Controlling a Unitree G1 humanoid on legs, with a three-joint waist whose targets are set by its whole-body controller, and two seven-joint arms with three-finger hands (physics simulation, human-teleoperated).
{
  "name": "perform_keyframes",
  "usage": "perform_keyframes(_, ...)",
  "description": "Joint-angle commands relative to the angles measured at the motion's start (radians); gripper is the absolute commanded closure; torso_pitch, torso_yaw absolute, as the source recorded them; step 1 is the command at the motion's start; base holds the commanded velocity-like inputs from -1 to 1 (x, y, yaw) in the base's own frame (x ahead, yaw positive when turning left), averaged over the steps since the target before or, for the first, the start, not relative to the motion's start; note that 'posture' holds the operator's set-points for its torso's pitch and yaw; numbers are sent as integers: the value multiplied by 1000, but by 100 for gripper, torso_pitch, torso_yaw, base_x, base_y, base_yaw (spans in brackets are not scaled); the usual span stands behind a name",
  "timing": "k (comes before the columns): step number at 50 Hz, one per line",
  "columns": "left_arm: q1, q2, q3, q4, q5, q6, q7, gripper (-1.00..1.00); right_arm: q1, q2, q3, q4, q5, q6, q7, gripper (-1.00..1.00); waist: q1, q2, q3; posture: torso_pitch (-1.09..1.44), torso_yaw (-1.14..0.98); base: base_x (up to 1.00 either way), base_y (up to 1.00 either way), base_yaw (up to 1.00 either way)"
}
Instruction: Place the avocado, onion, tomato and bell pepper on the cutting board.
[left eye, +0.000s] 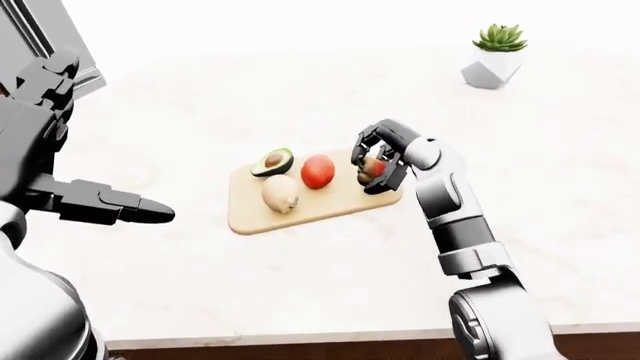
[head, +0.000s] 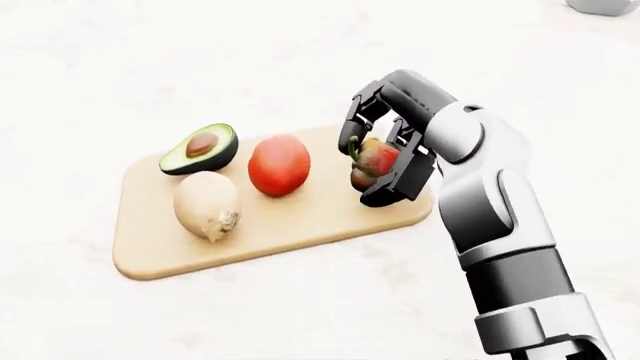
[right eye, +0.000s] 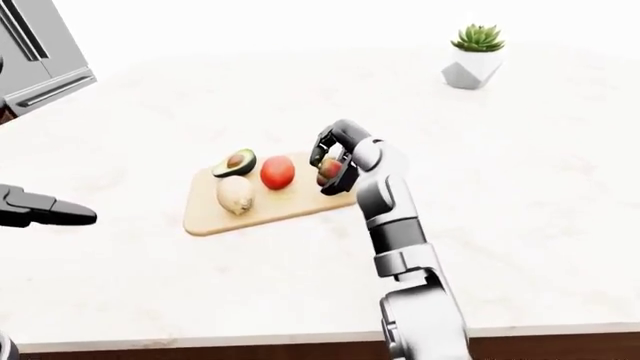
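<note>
While the avocado (head: 201, 148), onion (head: 207, 204) and tomato (head: 279, 165) are lying on the cutting board (head: 300, 221), the right hand (head: 385, 154) is gripping the bell pepper (head: 372, 161) over the board's right end, fingers (head: 352, 124) curled tightly; contact with the board is apparently unclear. Left hand (left eye: 100, 204) is hovering apart, seemingly empty.

Right arm reaches up from the head view's lower right, elbow bent, forearm angled up and left. Right hand (head: 385, 161) is over the right end of the board (head: 290, 214), its dark fingers (head: 362, 112) curled around the pepper (head: 372, 161). Left hand (left eye: 105, 206) is well left of the board, fingers extended, holding nothing.
</note>
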Motion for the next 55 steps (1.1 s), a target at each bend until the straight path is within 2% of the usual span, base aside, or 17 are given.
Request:
perform_keyframes(1,-20,13,10,-14,9,-16,11,-100,-45,-9,-9,-40,1,-29,-27,62,0,3,-20,-21,0,0,0,0)
perform_keyframes(3,-20,17,14,-14,8,-15,8,-100,-40,-8,-8,-47,-1,-24,-22,42,0,4,-20,-21,0,0,0,0)
perform_keyframes(5,-19,14,12,-15,8,-15,11,-100,-39,-8,-8,-48,-1,-25,-20,36,1,3,-20,-21,0,0,0,0)
perform_keyframes(7,-17,11,10,-14,8,-18,13,-100,-35,-8,-6,-50,-4,-25,-18,17,1,3,-20,-21,0,0,0,0)
perform_keyframes(11,-12,14,18,-20,6,-17,9,-100,-43,-7,-8,-48,-5,-23,-20,-1,1,2,-22,-21,0,0,0,0)
perform_keyframes(15,-7,16,22,-23,4,-15,7,-100,-35,-5,-6,-46,-8,-26,-24,-9,1,3,-22,-21,0,0,0,0)
perform_keyframes(19,-5,13,22,-20,1,-20,13,-100,-32,-5,-4,-46,-9,-32,-20,-27,2,2,-23,-21,0,0,0,0)
perform_keyframes(28,5,9,26,-22,-5,-25,23,-100,-21,-2,-5,-55,-8,-33,-15,-39,3,2,-26,-21,0,0,0,0)
perform_keyframes(35,2,6,20,-19,-5,-25,27,-100,-18,-5,-7,-60,-10,-32,-12,-56,3,1,-28,-21,0,0,0,0)
perform_keyframes(37,-4,9,20,-16,-5,-24,26,-100,-21,-7,-8,-60,-9,-31,-11,-71,3,1,-27,-21,0,0,0,0)
perform_keyframes(38,-4,12,21,-16,-5,-23,24,-100,-22,-8,-8,-61,-9,-31,-10,-93,3,1,-27,-21,0,0,0,0)
perform_keyframes(39,-7,14,20,-16,-5,-20,22,-100,-25,-10,-9,-65,-9,-28,-6,-100,3,1,-27,-21,0,0,0,0)
perform_keyframes(47,1,8,32,-9,-18,-31,33,-100,-38,-54,-43,-169,3,46,24,-100,5,-1,-23,-21,0,0,0,0)
perform_keyframes(55,-3,17,27,-7,-25,-25,40,-100,10,-121,-77,-441,-18,190,130,-100,8,-9,-17,-21,0,0,0,0)
